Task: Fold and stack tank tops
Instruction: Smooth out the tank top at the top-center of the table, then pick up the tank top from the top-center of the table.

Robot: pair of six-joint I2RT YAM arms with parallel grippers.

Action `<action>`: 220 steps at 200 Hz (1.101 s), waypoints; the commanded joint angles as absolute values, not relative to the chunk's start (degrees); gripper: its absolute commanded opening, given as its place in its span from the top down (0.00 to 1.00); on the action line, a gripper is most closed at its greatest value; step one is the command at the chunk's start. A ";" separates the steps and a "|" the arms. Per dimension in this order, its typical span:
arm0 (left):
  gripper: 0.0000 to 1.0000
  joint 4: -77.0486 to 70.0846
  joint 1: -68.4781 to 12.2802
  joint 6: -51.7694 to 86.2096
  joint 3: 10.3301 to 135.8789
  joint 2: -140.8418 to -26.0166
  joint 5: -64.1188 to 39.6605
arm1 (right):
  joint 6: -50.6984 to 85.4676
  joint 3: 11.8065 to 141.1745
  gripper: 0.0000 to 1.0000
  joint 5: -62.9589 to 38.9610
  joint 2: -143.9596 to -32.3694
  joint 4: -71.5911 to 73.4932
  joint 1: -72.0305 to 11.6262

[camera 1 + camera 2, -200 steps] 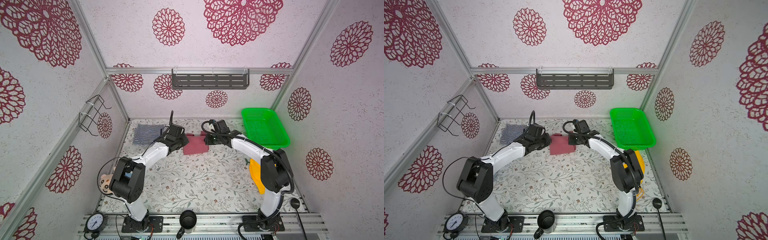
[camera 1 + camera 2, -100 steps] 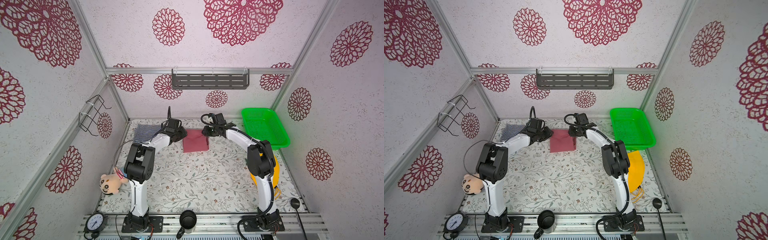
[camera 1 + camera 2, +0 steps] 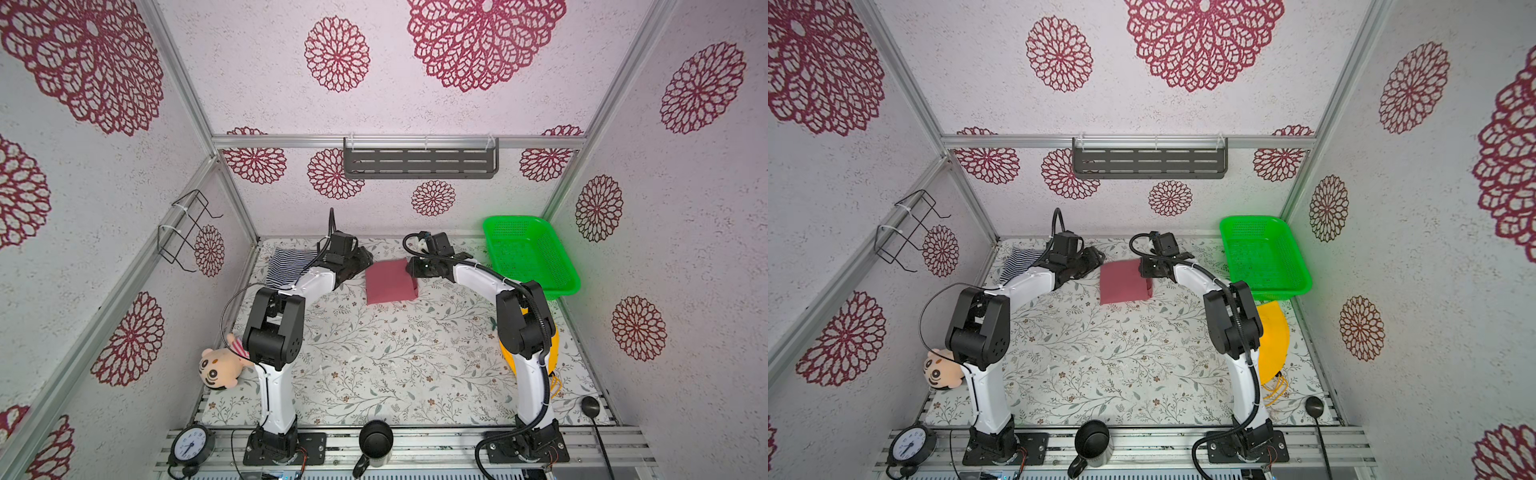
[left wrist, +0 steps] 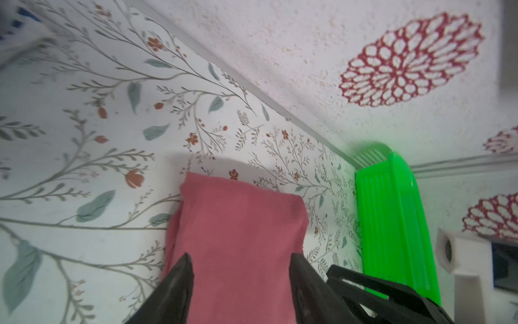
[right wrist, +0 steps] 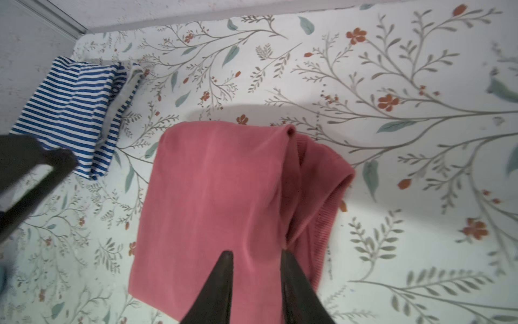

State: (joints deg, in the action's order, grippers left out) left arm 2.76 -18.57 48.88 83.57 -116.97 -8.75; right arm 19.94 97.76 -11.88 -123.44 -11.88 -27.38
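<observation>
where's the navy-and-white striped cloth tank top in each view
Both top views: navy-and-white striped cloth tank top in the floral table's far corner.
Left wrist: only a blurred scrap.
Right wrist: folded, by the wall.
Shared landmark: folded dusty red cloth tank top, in all four.

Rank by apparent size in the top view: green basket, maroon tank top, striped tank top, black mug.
1. green basket
2. maroon tank top
3. black mug
Unranked: striped tank top, partly hidden by the left arm; visible part roughly maroon-sized.
</observation>
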 commanded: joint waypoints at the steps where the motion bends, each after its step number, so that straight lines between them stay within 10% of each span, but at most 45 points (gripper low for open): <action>1: 0.44 1.45 -20.06 50.99 84.48 -121.96 -9.81 | 22.44 97.02 0.72 -12.30 -124.10 -7.59 -28.09; 60: 0.37 -0.17 -20.10 52.74 83.73 -122.73 -9.74 | 25.64 92.86 0.73 -8.92 -126.53 -7.54 -23.99; 99: 0.16 -3.23 -19.69 51.02 79.32 -114.45 -8.56 | 22.99 93.96 0.72 -9.47 -124.30 -9.39 -22.77; 163: 0.03 -5.43 -15.27 48.28 72.95 -111.40 -18.16 | 22.68 91.25 0.19 -24.41 -121.79 -7.93 -19.28; 220: 0.03 -8.20 -15.55 51.72 69.11 -116.76 -19.71 | 23.60 94.10 0.15 -29.97 -126.41 -8.98 -18.46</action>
